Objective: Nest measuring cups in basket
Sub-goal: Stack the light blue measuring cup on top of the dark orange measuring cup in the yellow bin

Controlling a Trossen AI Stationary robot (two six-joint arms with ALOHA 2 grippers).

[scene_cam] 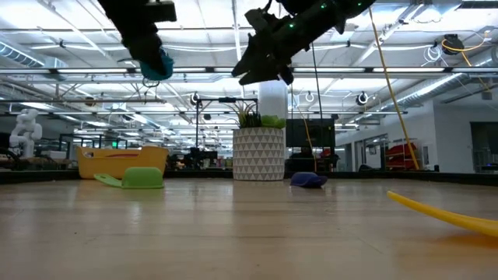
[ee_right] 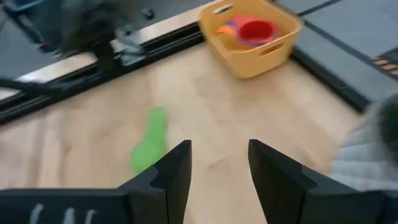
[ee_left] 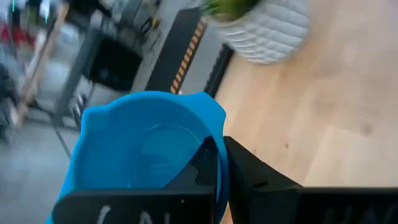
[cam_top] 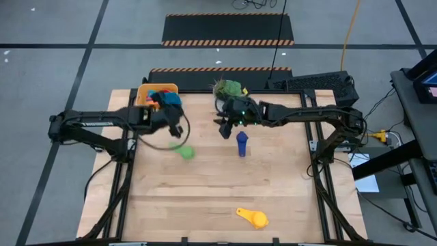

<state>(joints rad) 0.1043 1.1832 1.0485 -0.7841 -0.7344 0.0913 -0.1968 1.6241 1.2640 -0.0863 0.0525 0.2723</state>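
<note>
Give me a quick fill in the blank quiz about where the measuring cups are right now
1. The left gripper is shut on the ____ blue cup.
2. The red cup sits inside the ____.
3. The green cup lies on the ____.
4. The right gripper's fingers are ____ and empty.

Missing words: light; basket; table; open

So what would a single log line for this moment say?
left gripper: shut on light blue cup, raised near basket | right gripper: open, empty | green cup: on table
</note>
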